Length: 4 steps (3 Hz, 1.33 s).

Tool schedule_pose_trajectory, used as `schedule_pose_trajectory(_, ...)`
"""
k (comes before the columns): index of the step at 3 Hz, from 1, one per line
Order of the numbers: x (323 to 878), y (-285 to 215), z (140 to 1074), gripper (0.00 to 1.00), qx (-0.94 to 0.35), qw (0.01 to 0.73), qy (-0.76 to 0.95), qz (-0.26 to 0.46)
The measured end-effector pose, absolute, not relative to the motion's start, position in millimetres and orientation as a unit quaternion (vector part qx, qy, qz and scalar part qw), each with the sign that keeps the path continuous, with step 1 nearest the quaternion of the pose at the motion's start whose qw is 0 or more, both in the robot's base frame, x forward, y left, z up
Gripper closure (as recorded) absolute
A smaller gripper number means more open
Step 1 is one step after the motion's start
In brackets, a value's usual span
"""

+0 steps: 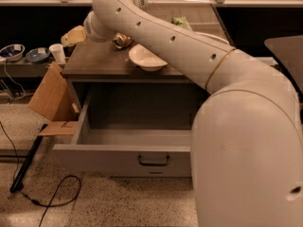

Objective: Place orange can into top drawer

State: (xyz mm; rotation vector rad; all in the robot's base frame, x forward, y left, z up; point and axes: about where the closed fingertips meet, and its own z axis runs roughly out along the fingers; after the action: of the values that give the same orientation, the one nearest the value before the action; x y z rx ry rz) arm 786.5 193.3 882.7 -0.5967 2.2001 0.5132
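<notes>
Looking over the cabinet, we see our white arm [189, 56] ending in the claw [73, 36], which hangs at the left edge of the cabinet top [90, 65]; we cannot tell whether it is released or clenched. Well below the claw and to its right, the top drawer [123, 160] stands open. Right of the claw sits the white bowl [144, 58]. Between them, on the cabinet top, is the orange can [122, 40], not in the drawer.
</notes>
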Motion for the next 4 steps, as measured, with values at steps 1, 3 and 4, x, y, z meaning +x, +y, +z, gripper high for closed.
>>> schedule_pose_trajectory(1,795,178,893,0.0,-0.22,0.418,0.865,0.17)
schedule_pose_trajectory(3,815,155,916,0.0,-0.203,0.448,0.86,0.132)
schedule_pose_trajectory(4,827,150,900,0.0,-0.194,0.437,0.87,0.119)
